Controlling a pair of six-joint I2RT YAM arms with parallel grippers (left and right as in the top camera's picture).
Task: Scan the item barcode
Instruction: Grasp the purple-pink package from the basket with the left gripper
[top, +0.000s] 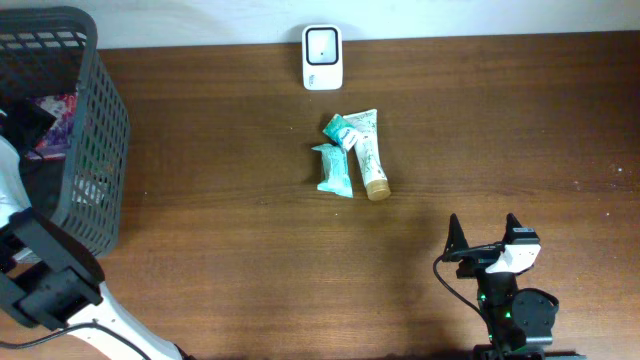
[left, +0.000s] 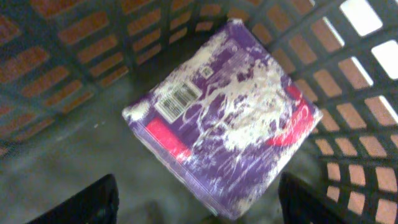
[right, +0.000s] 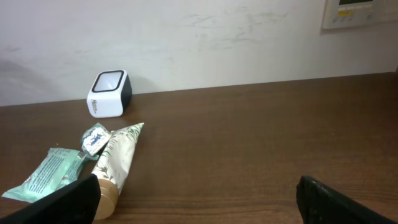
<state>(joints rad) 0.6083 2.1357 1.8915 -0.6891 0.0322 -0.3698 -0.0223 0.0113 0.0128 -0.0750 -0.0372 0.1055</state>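
Note:
A purple packet (left: 230, 118) with a white pattern lies flat on the floor of the dark mesh basket (top: 95, 150); its barcode (left: 177, 99) faces up. My left gripper (left: 200, 196) hangs open just above it, with a dark fingertip on each side of the packet's near corner and apart from it. From overhead the packet (top: 55, 125) shows inside the basket at far left. The white scanner (top: 322, 57) stands at the back edge of the table. At the front right my right gripper (top: 485, 232) is open and holds nothing.
A cream tube (top: 368, 155) with a tan cap, a teal packet (top: 333, 170) and a smaller teal packet (top: 340, 128) lie together mid-table, below the scanner (right: 109, 93). The basket's walls (left: 348, 143) close in around my left gripper.

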